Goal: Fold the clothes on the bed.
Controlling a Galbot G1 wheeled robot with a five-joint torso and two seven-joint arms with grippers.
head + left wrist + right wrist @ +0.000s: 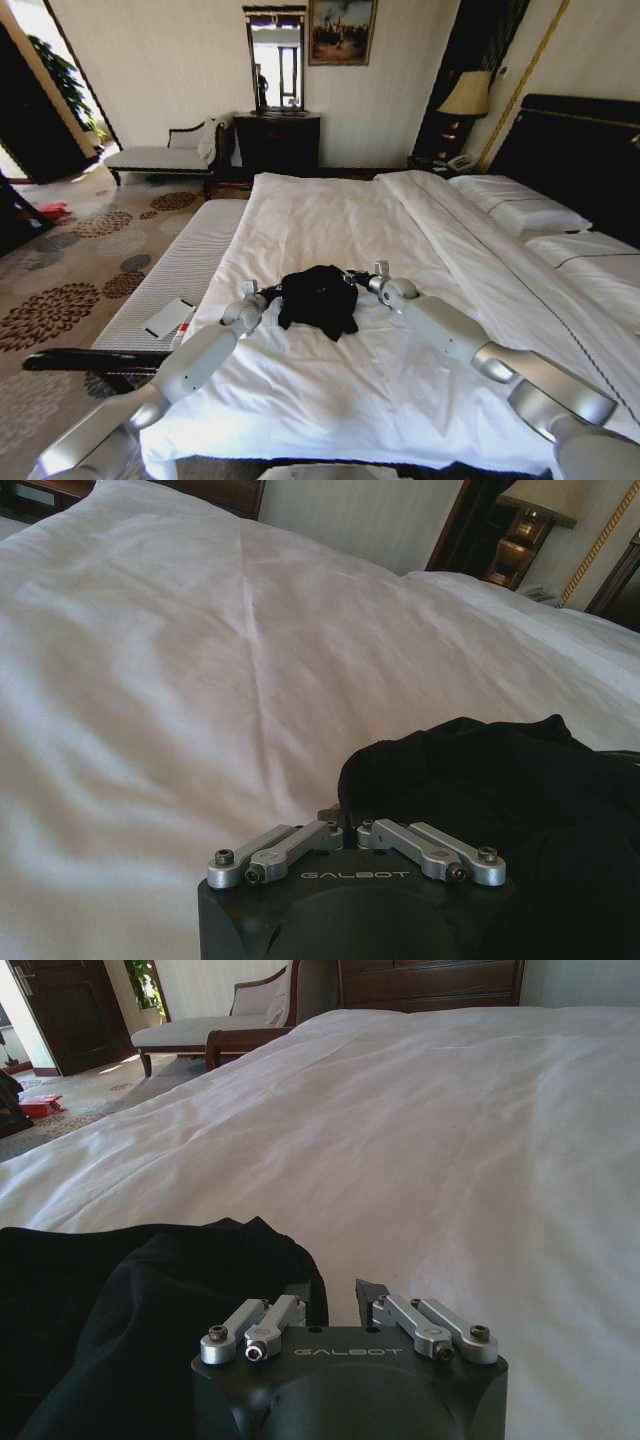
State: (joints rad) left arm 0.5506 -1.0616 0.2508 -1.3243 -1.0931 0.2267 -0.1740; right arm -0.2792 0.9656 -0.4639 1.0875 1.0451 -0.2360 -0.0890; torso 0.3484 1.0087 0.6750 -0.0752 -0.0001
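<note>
Top (318,296) is bunched in a dark heap, centre of frame, on the bed (330,390). Our left pincer (268,294) clamps an edge, right pincer (352,279) is still closing; we judge folding barely underway

clothes (320,296) on bed (330,390) | left tool (272,293) left | right tool (353,277) right

I counted one black top (319,296) on one bed (330,230), with two pillows (520,205) at its far right. Two tools were there: the left tool (268,294) and the right tool (352,277). One lamp (466,95), one mirror (275,58), one painting (342,31).
</note>
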